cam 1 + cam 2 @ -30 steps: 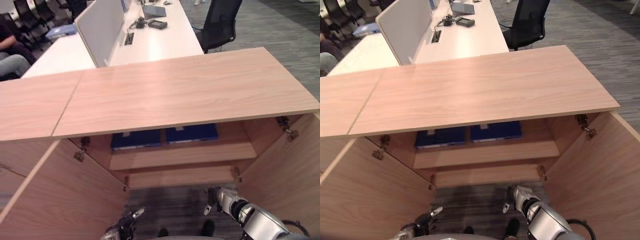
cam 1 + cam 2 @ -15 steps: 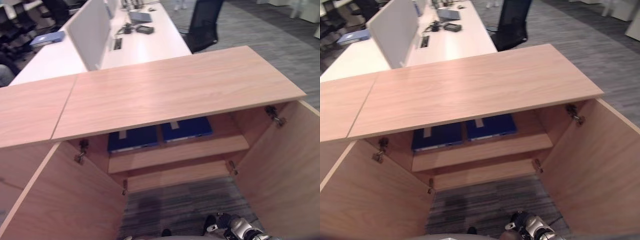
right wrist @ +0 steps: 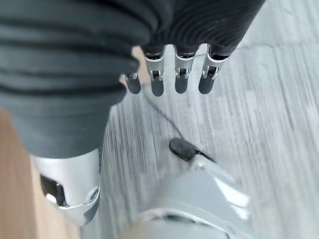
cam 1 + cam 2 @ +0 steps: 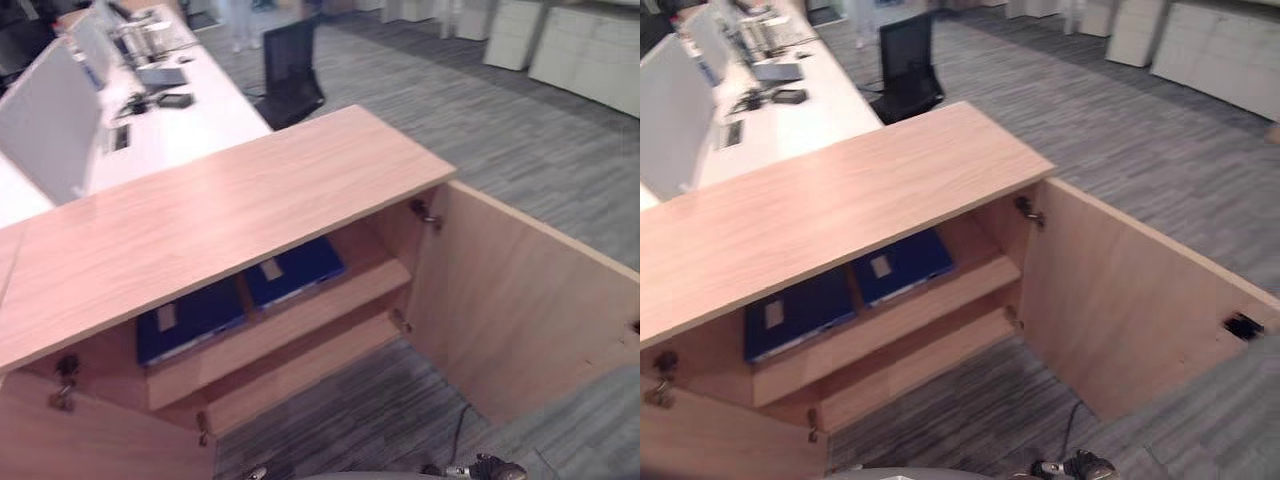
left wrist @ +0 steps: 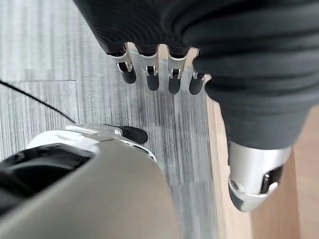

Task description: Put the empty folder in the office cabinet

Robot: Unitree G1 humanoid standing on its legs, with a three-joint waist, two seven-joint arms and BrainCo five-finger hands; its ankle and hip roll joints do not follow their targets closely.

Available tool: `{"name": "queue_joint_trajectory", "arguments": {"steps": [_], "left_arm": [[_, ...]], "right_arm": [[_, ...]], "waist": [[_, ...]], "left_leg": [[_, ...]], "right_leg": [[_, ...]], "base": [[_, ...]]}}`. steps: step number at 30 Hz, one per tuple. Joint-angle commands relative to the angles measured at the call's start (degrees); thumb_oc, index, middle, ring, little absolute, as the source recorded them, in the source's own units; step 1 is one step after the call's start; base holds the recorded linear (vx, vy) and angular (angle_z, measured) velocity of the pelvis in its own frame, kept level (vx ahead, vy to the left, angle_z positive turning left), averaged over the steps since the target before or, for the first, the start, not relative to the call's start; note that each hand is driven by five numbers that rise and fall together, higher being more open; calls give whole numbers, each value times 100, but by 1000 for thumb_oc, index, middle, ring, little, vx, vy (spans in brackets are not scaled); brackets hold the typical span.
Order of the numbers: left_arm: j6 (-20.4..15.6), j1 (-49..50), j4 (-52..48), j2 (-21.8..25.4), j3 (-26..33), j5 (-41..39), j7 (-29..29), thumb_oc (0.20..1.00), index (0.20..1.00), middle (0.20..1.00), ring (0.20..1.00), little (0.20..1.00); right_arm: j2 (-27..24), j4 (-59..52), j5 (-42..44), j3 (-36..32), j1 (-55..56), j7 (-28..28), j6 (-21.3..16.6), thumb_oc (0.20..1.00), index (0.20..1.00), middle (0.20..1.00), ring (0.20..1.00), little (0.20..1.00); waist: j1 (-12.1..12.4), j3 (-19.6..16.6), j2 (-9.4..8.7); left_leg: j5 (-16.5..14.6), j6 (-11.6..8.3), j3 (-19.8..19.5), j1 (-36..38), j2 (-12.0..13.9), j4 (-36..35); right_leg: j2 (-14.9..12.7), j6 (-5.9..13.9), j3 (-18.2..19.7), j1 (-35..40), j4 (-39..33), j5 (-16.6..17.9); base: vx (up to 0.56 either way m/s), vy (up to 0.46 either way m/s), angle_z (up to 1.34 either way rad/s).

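Two blue folders point(image 4: 240, 295) lie side by side on the open cabinet point(image 4: 250, 200) shelf. The left hand point(image 5: 159, 74) and right hand point(image 3: 169, 74) hang relaxed and empty over the floor, well apart from them.

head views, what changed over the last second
The camera swung toward the robot's right, so the whole scene shifted; that is no move of the cabinet. The right hand moved sideways and the left hand left the eye views; both hang with relaxed fingers over the floor, holding nothing. Unchanged: the two blue folders lie side by side on the cabinet's upper shelf, doors open.
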Motion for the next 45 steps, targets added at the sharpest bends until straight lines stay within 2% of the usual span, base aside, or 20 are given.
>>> {"name": "queue_joint_trajectory", "arguments": {"steps": [1,2,3,10,19,22,24,27,29,34,40,45], "left_arm": [[-93,-150,395,69,113,222,-10,1000,1000,1000,1000,1000],[-90,-196,388,39,78,204,-3,1000,1000,1000,1000,1000],[-90,-198,389,40,79,204,-3,1000,1000,1000,1000,1000],[-89,-320,320,-35,-89,92,-53,1000,1000,1000,1000,1000],[-60,-277,425,-54,-109,126,-61,1000,1000,1000,1000,1000],[-61,-218,540,7,-27,268,-61,1000,1000,1000,1000,1000],[-66,-212,568,18,-21,317,-67,1000,1000,1000,1000,1000],[-84,-155,617,82,26,354,-55,1000,1000,1000,1000,1000],[-107,-109,644,137,28,423,-70,1000,1000,1000,1000,1000],[-112,-112,603,176,-17,421,-57,1000,1000,1000,1000,1000],[-107,-117,544,202,-71,393,-55,1000,1000,1000,1000,1000],[-89,-61,609,230,-70,474,-44,1000,1000,1000,1000,1000]], "right_arm": [[146,360,497,-59,-227,-140,-140,1000,1000,1000,1000,1000],[122,413,599,-114,-239,-190,-153,1000,1000,1000,1000,1000],[124,413,599,-114,-240,-190,-153,1000,1000,1000,1000,1000],[26,670,839,-184,-280,-236,-191,1000,1000,1000,1000,1000],[-228,725,1631,-725,-331,-356,-391,1000,1000,1000,1000,1000],[-727,624,2567,-1487,-512,-528,-651,1000,1000,1000,1000,1000],[-831,595,2697,-1608,-555,-576,-725,1000,1000,1000,1000,1000],[-1319,203,3215,-2038,-765,-714,-983,1000,1000,1000,1000,1000],[-1772,-160,2830,-1889,-1020,-841,-1031,1000,1000,1000,1000,1000],[-2142,-832,2582,-1642,-1484,-970,-1094,1000,1000,1000,1000,1000],[-2302,-1189,2565,-1469,-1804,-975,-1175,1000,1000,1000,1000,1000],[-2224,-1513,2645,-1298,-2031,-973,-1289,1000,1000,1000,1000,1000]], "waist": [[-77,-120,-358],[-150,-152,-359],[-146,-164,-364],[-269,-265,-391],[-294,-357,-360],[-325,-364,-325],[-327,-380,-328],[-352,-376,-317],[-351,-386,-304],[-344,-392,-293],[-326,-402,-289],[-282,-403,-281]], "left_leg": [[-491,281,-274,-47,-407,45],[-469,213,-208,-15,-281,25],[-462,212,-203,-31,-285,25],[-344,-38,27,122,159,-35],[-170,-228,-17,102,406,-86],[-168,-286,-42,133,486,-86],[-154,-297,-43,121,494,-86],[-132,-331,-52,131,533,-86],[-124,-361,-41,156,557,-86],[-92,-389,-34,169,586,-86],[-42,-403,-61,158,597,-86],[-23,-423,-119,172,622,-73]], "right_leg": [[-192,188,80,-223,-7,308],[-44,134,144,-208,-82,253],[-47,132,151,-226,-83,259],[399,-28,277,-139,-168,23],[621,-162,167,-4,-168,-212],[695,-204,149,92,-168,-297],[704,-212,153,92,-168,-304],[757,-246,168,125,-168,-348],[787,-263,157,171,-168,-383],[823,-305,170,213,-168,-416],[847,-344,168,234,-168,-445],[880,-397,136,291,-168,-495]], "base": [[136,-258,-17],[96,-194,-17],[96,-181,-24],[89,-162,-29],[50,-98,3],[39,-66,4],[26,-42,4],[11,-62,-1],[11,-53,-1],[-2,-32,-3],[0,-10,1],[-3,-27,2]]}}
